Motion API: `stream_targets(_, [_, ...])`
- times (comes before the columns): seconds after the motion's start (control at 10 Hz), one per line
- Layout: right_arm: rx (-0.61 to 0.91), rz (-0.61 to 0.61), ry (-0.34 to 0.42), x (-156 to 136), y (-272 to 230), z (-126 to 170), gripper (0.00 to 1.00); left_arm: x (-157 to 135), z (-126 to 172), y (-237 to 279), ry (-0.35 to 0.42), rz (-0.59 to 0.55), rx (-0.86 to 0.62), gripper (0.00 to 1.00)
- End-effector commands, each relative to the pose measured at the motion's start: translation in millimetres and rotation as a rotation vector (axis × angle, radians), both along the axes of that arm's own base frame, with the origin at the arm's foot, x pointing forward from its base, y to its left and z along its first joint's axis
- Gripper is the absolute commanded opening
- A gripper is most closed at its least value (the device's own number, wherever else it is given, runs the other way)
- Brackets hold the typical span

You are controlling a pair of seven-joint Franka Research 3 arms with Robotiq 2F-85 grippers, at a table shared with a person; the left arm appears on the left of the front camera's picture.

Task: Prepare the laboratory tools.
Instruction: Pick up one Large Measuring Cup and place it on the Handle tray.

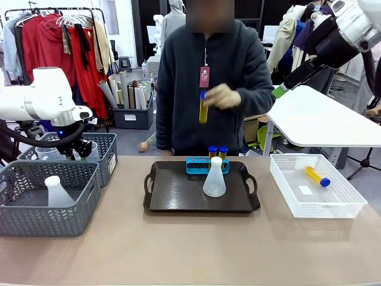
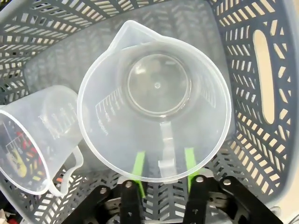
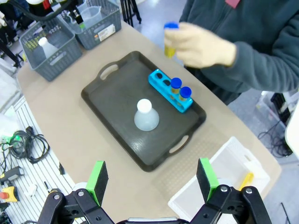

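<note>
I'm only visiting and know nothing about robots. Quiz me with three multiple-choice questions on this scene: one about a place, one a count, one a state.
1. Where is the blue rack?
A. on the black tray
B. in a grey basket
C. in the white basket

2. How many tubes stand in the rack?
A. one
B. two
C. four

3. How is the right gripper?
A. shut on a tube
B. open, holding nothing
C. shut on a flask

Answers:
1 A: the rack sits at the tray's far edge.
2 B: two blue caps rise from it.
3 B: it is spread wide, high above the table, with nothing between its jaws.
</note>
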State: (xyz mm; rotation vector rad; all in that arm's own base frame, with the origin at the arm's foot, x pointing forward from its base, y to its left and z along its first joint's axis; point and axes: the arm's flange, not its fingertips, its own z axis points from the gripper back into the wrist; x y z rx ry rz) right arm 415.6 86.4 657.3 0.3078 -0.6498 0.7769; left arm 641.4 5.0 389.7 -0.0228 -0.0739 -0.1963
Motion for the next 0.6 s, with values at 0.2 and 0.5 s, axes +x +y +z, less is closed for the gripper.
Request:
stream_targets(0.2, [0.002, 0.000, -0.001, -0.4, -0.8, -0.3, 1.00, -2.2, 1.6, 3.7, 0.002, -0.010, -0.027, 0.00])
stream_targets(0.5, [0.002, 0.000, -0.001, -0.4, -0.8, -0.3, 1.00, -6.1, 7.0, 6.4, -0.007, 0.007, -0.013, 0.00])
